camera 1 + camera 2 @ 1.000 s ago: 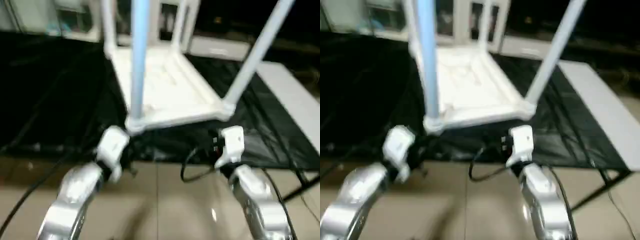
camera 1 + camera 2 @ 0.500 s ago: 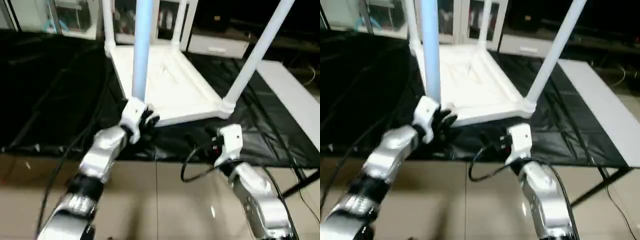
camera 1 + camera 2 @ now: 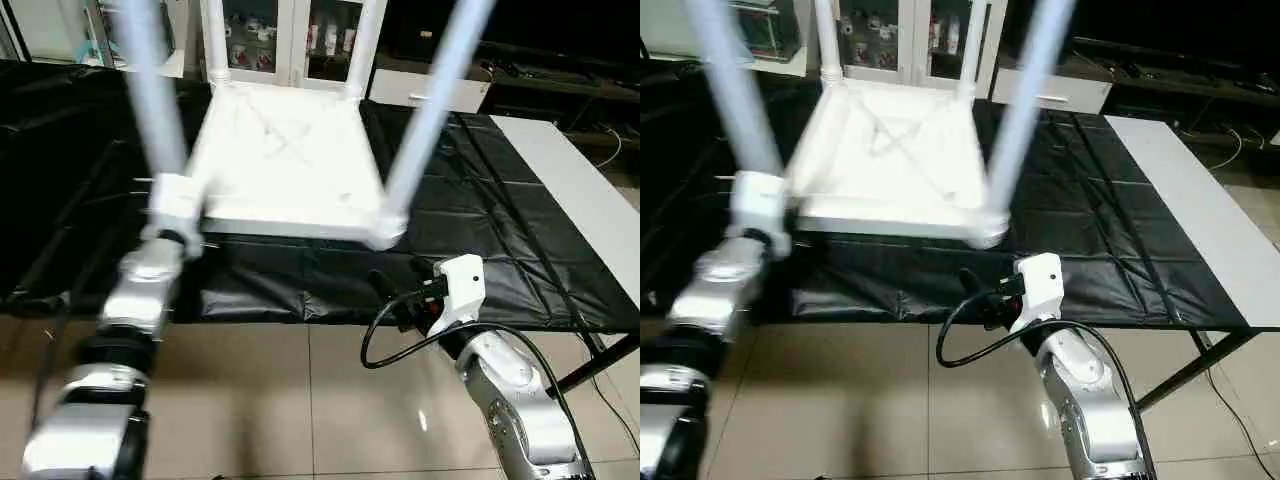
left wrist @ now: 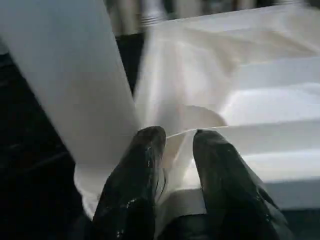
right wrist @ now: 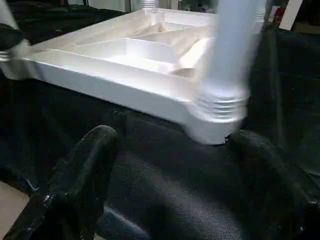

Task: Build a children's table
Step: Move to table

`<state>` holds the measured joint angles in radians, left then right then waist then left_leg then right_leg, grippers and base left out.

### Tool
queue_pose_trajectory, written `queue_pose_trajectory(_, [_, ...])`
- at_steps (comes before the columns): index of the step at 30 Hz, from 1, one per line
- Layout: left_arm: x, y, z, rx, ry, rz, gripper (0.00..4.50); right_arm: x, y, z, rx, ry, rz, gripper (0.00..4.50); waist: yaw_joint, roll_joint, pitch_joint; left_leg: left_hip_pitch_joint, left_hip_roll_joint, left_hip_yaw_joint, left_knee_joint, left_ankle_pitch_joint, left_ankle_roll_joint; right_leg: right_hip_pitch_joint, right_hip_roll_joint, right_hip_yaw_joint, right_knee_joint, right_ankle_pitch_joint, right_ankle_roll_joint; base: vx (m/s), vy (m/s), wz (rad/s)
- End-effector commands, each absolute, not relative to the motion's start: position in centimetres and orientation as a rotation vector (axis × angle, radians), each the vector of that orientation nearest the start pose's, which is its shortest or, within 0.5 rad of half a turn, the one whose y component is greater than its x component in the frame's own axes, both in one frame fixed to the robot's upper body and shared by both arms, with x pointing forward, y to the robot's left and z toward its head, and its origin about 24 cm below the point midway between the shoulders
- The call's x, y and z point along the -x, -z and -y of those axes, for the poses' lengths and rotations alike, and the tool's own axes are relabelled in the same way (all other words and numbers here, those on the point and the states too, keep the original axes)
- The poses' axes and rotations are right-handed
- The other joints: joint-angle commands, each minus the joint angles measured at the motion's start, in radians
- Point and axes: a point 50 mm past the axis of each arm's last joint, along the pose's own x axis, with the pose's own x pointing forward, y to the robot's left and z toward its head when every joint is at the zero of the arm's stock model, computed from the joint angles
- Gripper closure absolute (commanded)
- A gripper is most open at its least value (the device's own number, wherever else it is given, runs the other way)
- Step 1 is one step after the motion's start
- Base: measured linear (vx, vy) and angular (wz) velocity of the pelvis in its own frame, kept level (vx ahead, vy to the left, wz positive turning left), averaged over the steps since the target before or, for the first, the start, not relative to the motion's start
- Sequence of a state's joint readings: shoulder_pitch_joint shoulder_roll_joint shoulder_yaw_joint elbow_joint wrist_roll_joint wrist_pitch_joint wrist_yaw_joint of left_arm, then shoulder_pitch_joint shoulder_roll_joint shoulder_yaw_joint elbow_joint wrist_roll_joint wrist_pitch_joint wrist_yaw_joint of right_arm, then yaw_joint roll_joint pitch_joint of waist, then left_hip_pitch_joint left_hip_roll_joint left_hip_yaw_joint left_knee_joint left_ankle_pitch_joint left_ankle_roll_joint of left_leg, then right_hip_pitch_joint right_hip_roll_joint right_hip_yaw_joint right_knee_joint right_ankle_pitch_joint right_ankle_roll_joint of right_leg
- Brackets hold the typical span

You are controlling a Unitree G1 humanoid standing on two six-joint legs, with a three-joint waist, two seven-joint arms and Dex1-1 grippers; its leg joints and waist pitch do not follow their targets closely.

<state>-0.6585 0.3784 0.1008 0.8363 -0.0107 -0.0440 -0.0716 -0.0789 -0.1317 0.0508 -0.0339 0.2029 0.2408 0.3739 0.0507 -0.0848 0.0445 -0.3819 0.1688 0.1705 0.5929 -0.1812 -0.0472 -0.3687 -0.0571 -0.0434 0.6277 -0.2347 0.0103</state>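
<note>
The white plastic children's table lies upside down on my bench, which is draped in black sheeting, its X-ribbed underside facing up and four tapered round white legs standing from the corner sockets. From my head I see my left gripper at the near left corner, but the white wrist housing hides its tips. My left wrist view fills that in: two black fingers pinch the thin rim of the top just beside the near left leg, so those jaws are clamped on the table. My right wrist view shows what the head cannot: the ribbed collar of the near right leg and my right gripper with jaws spread wide and empty, near that corner; whether a tip touches it I cannot tell.

A second ago my left arm was at the near bench edge, short of the table; it has since reached forward to the corner. My right arm has kept its place.
</note>
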Motion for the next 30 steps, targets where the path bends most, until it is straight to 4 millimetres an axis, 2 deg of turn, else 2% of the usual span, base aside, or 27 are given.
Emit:
queue_pose_trajectory(1, [-35.8,-7.5,-25.5,-0.272,-0.149,-0.133,3.08,-26.4,-5.3,13.7,-0.079,-0.462,-0.117,0.69,0.010,0.014,-0.052,0.031,0.073,-0.028,-0.077,-0.159,0.022,0.028,-0.098,0.048,-0.063,0.070,-0.214,0.000,0.000,0.00])
queue_pose_trajectory(2, [-35.7,-7.6,-25.9,-0.273,-0.164,-0.128,3.08,-26.4,-5.3,13.7,-0.079,-0.464,-0.118,0.69,0.012,0.015,-0.052,0.031,0.073,-0.028,-0.078,-0.160,0.021,0.027,-0.098,0.048,-0.063,0.067,-0.214,0.000,0.000,0.00])
queue_pose_trajectory(3, [-35.5,-7.5,-26.2,-0.276,-0.177,-0.123,3.08,-26.3,-5.3,13.7,-0.079,-0.466,-0.118,0.69,0.013,0.021,-0.052,0.032,0.074,-0.028,-0.078,-0.162,0.017,0.026,-0.098,0.048,-0.062,0.068,-0.215,0.000,0.000,0.00])
queue_pose_trajectory(4, [-35.3,-7.6,-26.4,-0.281,-0.181,-0.108,3.08,-26.2,-5.3,13.6,-0.079,-0.470,-0.117,0.69,0.014,0.022,-0.051,0.034,0.076,-0.029,-0.081,-0.179,0.003,0.024,-0.095,0.048,-0.063,0.069,-0.212,0.000,0.000,0.00])
queue_pose_trajectory(5, [-34.9,-7.9,-25.6,-0.263,-0.125,-0.059,3.08,-26.1,-5.4,13.7,-0.080,-0.473,-0.116,0.69,0.015,0.028,-0.051,0.035,0.075,-0.029,-0.082,-0.185,-0.003,0.024,-0.095,0.048,-0.062,0.069,-0.213,0.000,0.000,0.00])
queue_pose_trajectory(6, [-34.9,-7.9,-25.6,-0.263,-0.125,-0.059,3.08,-26.1,-5.4,13.7,-0.080,-0.473,-0.116,0.69,0.015,0.025,-0.050,0.033,0.079,-0.028,-0.084,-0.192,-0.010,0.024,-0.097,0.048,-0.063,0.074,-0.217,0.000,0.000,0.00])
queue_pose_trajectory(7, [-34.6,-8.1,-25.0,-0.247,-0.083,-0.028,3.08,-26.0,-5.4,13.7,-0.081,-0.474,-0.115,0.69,0.018,0.026,-0.049,0.036,0.079,-0.027,-0.085,-0.207,-0.016,0.021,-0.097,0.049,-0.064,0.063,-0.220,0.000,0.000,0.00])
queue_pose_trajectory(8, [-34.0,-8.1,-23.5,-0.208,0.014,-0.009,3.08,-25.9,-5.5,13.7,-0.082,-0.476,-0.115,0.69,0.023,0.031,-0.048,0.037,0.082,-0.027,-0.087,-0.225,-0.028,0.022,-0.100,0.050,-0.065,0.050,-0.222,0.000,0.000,0.00])
queue_pose_trajectory(9, [-33.7,-8.1,-22.9,-0.198,0.045,-0.003,3.08,-25.8,-5.5,13.8,-0.081,-0.476,-0.116,0.69,0.023,0.031,-0.048,0.037,0.082,-0.027,-0.087,-0.225,-0.028,0.022,-0.100,0.050,-0.065,0.050,-0.222,0.000,0.000,0.00])
queue_pose_trajectory(10, [-32.2,-7.9,-20.3,-0.152,0.165,0.026,3.08,-25.6,-5.5,13.9,-0.071,-0.476,-0.118,0.69,0.031,0.030,-0.049,0.032,0.089,-0.029,-0.090,-0.234,-0.042,0.029,-0.105,0.050,-0.061,0.050,-0.224,0.000,0.000,0.00])
queue_pose_trajectory(11, [-31.3,-7.8,-19.1,-0.137,0.205,0.042,3.08,-25.5,-5.4,14.0,-0.056,-0.472,-0.121,0.69,0.033,0.030,-0.045,0.031,0.085,-0.024,-0.090,-0.228,-0.041,0.024,-0.097,0.050,-0.065,0.053,-0.219,0.000,0.000,0.00])
queue_pose_trajectory(12, [-30.8,-7.6,-18.5,-0.146,0.229,0.049,3.08,-25.4,-5.4,14.0,-0.040,-0.465,-0.121,0.69,0.036,0.047,-0.045,0.036,0.081,-0.022,-0.087,-0.241,-0.045,0.017,-0.093,0.051,-0.064,0.057,-0.219,0.000,0.000,0.00])
queue_pose_trajectory(13, [-29.2,-7.2,-16.8,-0.158,0.285,0.061,3.08,-25.3,-5.5,14.3,0.013,-0.441,-0.113,0.69,0.035,0.040,-0.046,0.034,0.082,-0.021,-0.088,-0.244,-0.045,0.021,-0.091,0.051,-0.068,0.055,-0.211,0.000,0.000,0.00])
queue_pose_trajectory(14, [-28.3,-7.1,-16.2,-0.153,0.283,0.072,3.08,-25.2,-5.7,14.5,0.042,-0.421,-0.109,0.69,0.033,0.038,-0.042,0.027,0.081,-0.021,-0.091,-0.246,-0.047,0.025,-0.089,0.053,-0.069,0.054,-0.194,0.000,0.000,0.00])
queue_pose_trajectory(16, [-27.8,-7.0,-16.1,-0.119,0.260,0.072,3.08,-25.2,-5.8,14.6,0.052,-0.405,-0.107,0.69,0.028,0.036,-0.038,0.026,0.076,-0.020,-0.091,-0.277,-0.050,0.022,-0.086,0.055,-0.075,-0.004,-0.176,0.000,0.000,0.00])
queue_pose_trajectory(17, [-27.6,-6.9,-16.2,-0.105,0.228,0.066,3.08,-25.2,-5.9,14.7,0.047,-0.389,-0.109,0.69,0.023,0.035,-0.034,0.029,0.072,-0.020,-0.091,-0.325,-0.055,0.016,-0.085,0.058,-0.087,-0.115,-0.154,0.000,0.000,0.00])
queue_pose_trajectory(20, [-27.3,-6.8,-16.4,-0.080,0.187,0.051,3.08,-25.2,-6.1,14.7,0.029,-0.370,-0.107,0.69,0.014,0.031,-0.029,0.029,0.072,-0.024,-0.091,-0.353,-0.058,0.009,-0.086,0.059,-0.097,-0.229,-0.127,0.000,0.000,0.00])
queue_pose_trajectory(21, [-27.4,-6.6,-16.7,-0.089,0.164,0.033,3.08,-25.1,-6.1,14.4,0.003,-0.382,-0.102,0.69,0.014,0.031,-0.029,0.029,0.072,-0.024,-0.091,-0.353,-0.058,0.009,-0.086,0.059,-0.097,-0.229,-0.127,0.000,0.000,0.00])
queue_pose_trajectory(22, [-27.5,-6.4,-17.2,-0.100,0.128,-0.004,3.08,-25.1,-6.0,14.2,-0.016,-0.400,-0.107,0.69,0.007,0.021,-0.026,0.041,0.070,-0.027,-0.090,-0.452,-0.062,0.010,-0.089,0.055,-0.108,-0.400,-0.100,0.000,0.000,0.00])
queue_pose_trajectory(23, [-27.5,-6.4,-17.2,-0.100,0.128,-0.004,3.08,-25.1,-6.0,14.2,-0.016,-0.400,-0.107,0.69,0.002,0.025,-0.021,0.049,0.070,-0.028,-0.091,-0.511,-0.068,0.006,-0.088,0.052,-0.116,-0.479,-0.087,0.000,0.000,0.00])
queue_pose_trajectory(24, [-27.6,-6.6,-17.5,-0.110,0.112,-0.008,3.08,-25.3,-6.0,14.2,-0.025,-0.410,-0.112,0.69,-0.007,0.022,-0.009,0.065,0.065,-0.034,-0.088,-0.618,-0.073,0.001,-0.082,0.038,-0.140,-0.645,-0.056,0.000,0.000,0.00])
queue_pose_trajectory(25, [-27.7,-6.7,-17.5,-0.110,0.110,-0.010,3.08,-25.4,-6.0,14.2,-0.029,-0.411,-0.114,0.69,-0.010,0.025,-0.008,0.076,0.062,-0.036,-0.085,-0.655,-0.072,0.003,-0.078,0.029,-0.148,-0.696,-0.046,0.000,0.000,0.00])
queue_pose_trajectory(26, [-28.0,-7.1,-17.4,-0.114,0.110,-0.002,3.08,-25.9,-6.0,14.5,-0.034,-0.411,-0.118,0.69,-0.016,0.028,-0.014,0.088,0.060,-0.039,-0.085,-0.683,-0.061,0.020,-0.071,0.015,-0.159,-0.697,-0.048,0.000,0.000,0.00])
queue_pose_trajectory(27, [-28.2,-7.6,-16.9,-0.097,0.126,0.012,3.08,-26.1,-6.3,14.7,-0.021,-0.411,-0.112,0.69,-0.019,0.035,-0.008,0.099,0.062,-0.042,-0.088,-0.720,-0.062,0.017,-0.065,0.004,-0.162,-0.688,-0.054,0.000,0.000,0.00])
queue_pose_trajectory(28, [-28.4,-7.9,-16.5,-0.084,0.137,0.020,3.08,-26.3,-6.6,14.9,-0.009,-0.410,-0.106,0.69,-0.034,0.050,-0.010,0.113,0.068,-0.053,-0.101,-0.779,-0.069,0.030,-0.052,-0.015,-0.156,-0.614,-0.063,0.046,0.053,-0.11])
queue_pose_trajectory(29, [-28.7,-8.3,-16.2,-0.074,0.142,0.029,3.08,-26.6,-7.0,15.0,-0.009,-0.411,-0.095,0.69,-0.047,0.050,-0.006,0.116,0.080,-0.063,-0.119,-0.805,-0.072,0.038,-0.047,-0.023,-0.140,-0.505,-0.083,0.048,0.058,-0.14])
queue_pose_trajectory(30, [-29.1,-8.4,-15.9,-0.062,0.138,0.035,3.08,-26.9,-7.2,15.1,-0.025,-0.404,-0.087,0.69,-0.057,0.043,-0.002,0.116,0.079,-0.064,-0.128,-0.804,-0.068,0.041,-0.051,-0.021,-0.133,-0.447,-0.099,0.048,0.058,-0.14])
